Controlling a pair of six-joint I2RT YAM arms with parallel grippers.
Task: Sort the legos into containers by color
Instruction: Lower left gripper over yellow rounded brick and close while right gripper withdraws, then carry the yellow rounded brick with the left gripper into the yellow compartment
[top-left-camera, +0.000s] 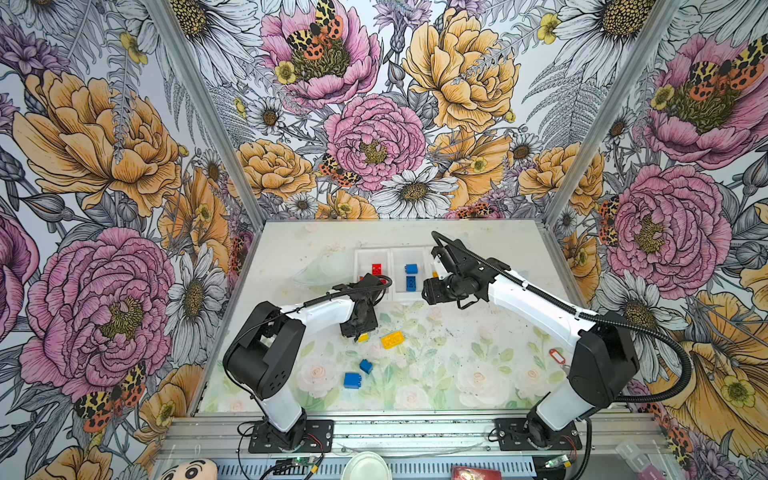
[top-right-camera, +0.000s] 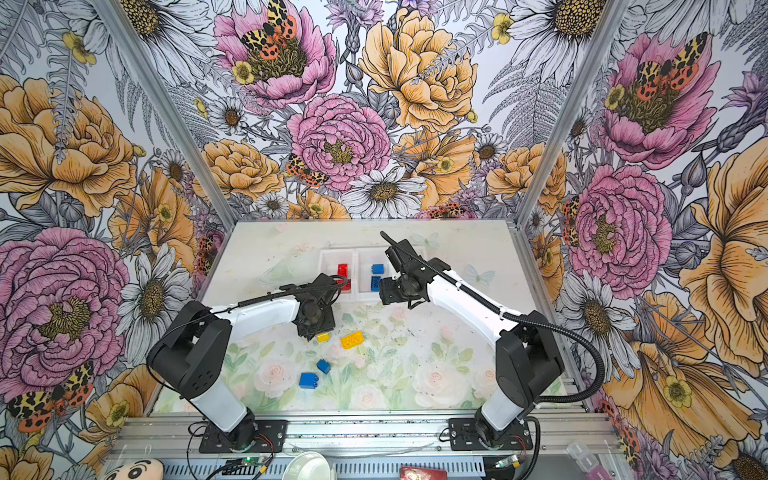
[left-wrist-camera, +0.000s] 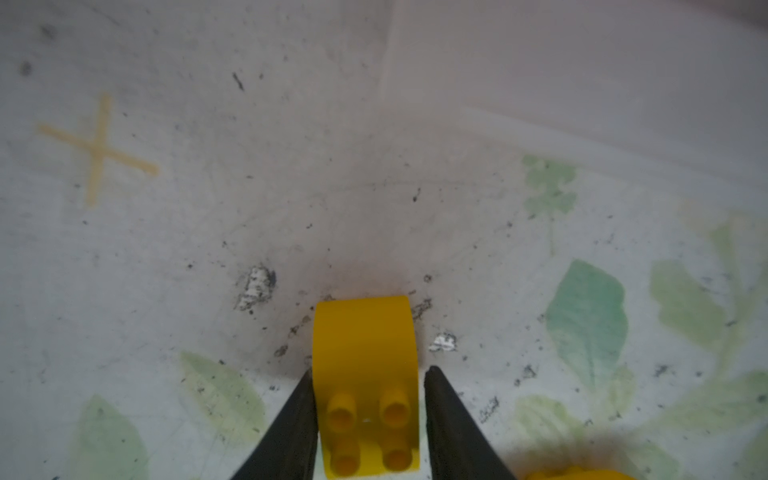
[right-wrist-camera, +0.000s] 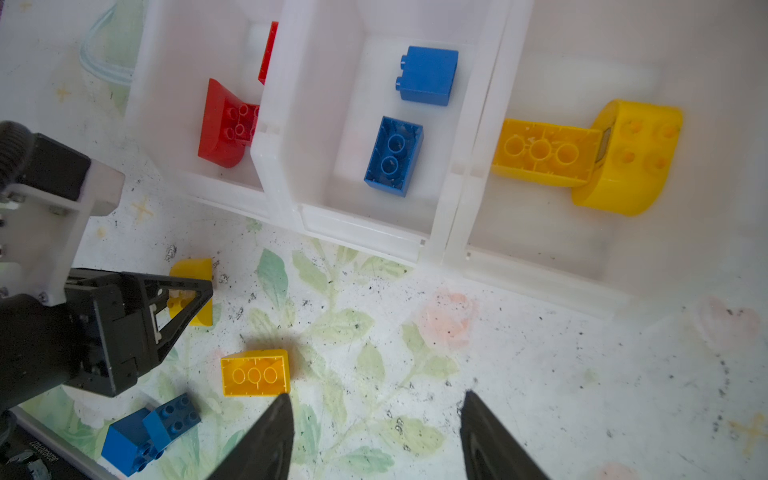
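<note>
left gripper straddles the small yellow lego, can't tell if i've clamped it yet. rounded side might squirt out on lift. right gripper open, empty.

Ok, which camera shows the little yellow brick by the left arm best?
The left wrist view: the little yellow brick is big and close, four studs showing, between the left end effector's fingers. Both top views show only a yellow sliver beside the end effector. The right wrist view shows it half hidden.
</note>
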